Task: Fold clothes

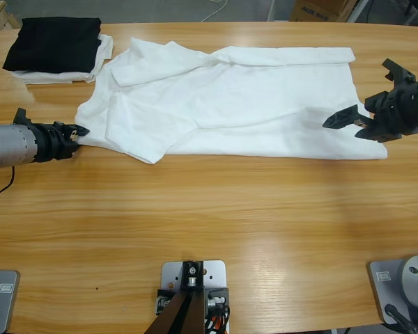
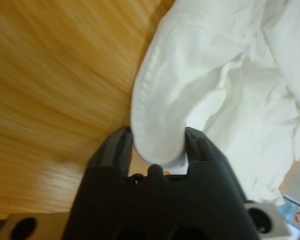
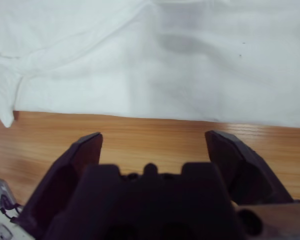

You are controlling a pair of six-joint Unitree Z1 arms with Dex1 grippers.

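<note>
— Across the long wooden bench, what lies where?

— Glossy plank grain fills most of the high view. The white T-shirt is spread flat from about 10 o'clock to 3 o'clock, one sleeve folded over its body. At 11 o'clock a folded black garment sits on a smaller white cloth. Beyond the far edge, a cardboard box is cut off by the frame.

— And the arms?

— At 9 o'clock the left end effector is clamped on the shirt's edge; its wrist view shows cloth bunched between the jaws. At 3 o'clock the right end effector has its jaws spread wide, holding nothing, at the hem.

— Anything unclear?

— Any lettering on the shirt cannot be made out.
</note>
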